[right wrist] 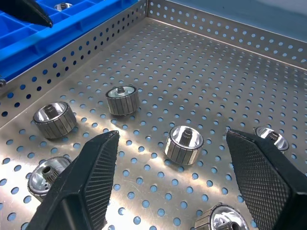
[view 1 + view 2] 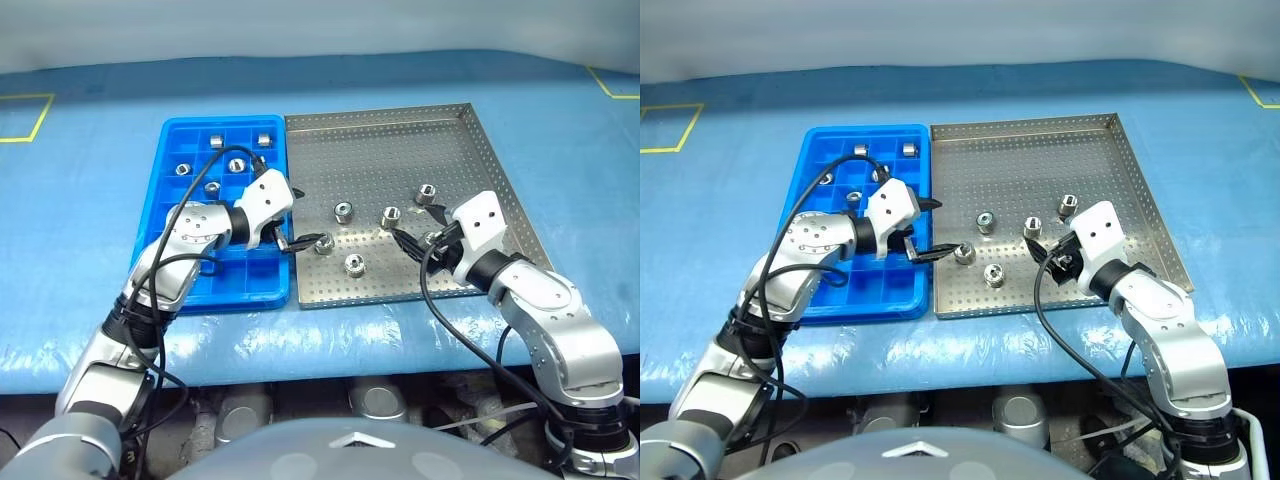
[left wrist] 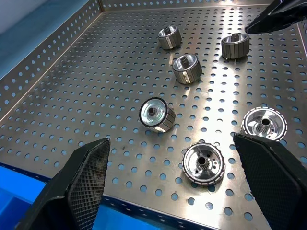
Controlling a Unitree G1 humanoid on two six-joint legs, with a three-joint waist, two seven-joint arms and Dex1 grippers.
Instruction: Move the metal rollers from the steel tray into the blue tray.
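The steel tray (image 2: 400, 150) lies on the right and the blue tray (image 2: 240, 287) touches its left side. Several metal rollers rest on the steel tray's near half, such as one (image 2: 342, 211), another (image 2: 392, 215) and a third (image 2: 353, 264). Several more sit in the blue tray's far compartments (image 2: 216, 141). My left gripper (image 2: 298, 217) is open over the steel tray's left edge, its near finger close beside a roller (image 2: 324, 243). My right gripper (image 2: 420, 228) is open low over the tray's near right part, with a roller (image 1: 184, 143) lying between its fingers (image 1: 91, 177).
Both trays lie on a table under a blue cover (image 2: 80, 260), whose front edge runs just below them. Yellow tape marks show at the far left (image 2: 25, 115) and far right (image 2: 615, 85). Black cables (image 2: 430, 300) loop from both wrists.
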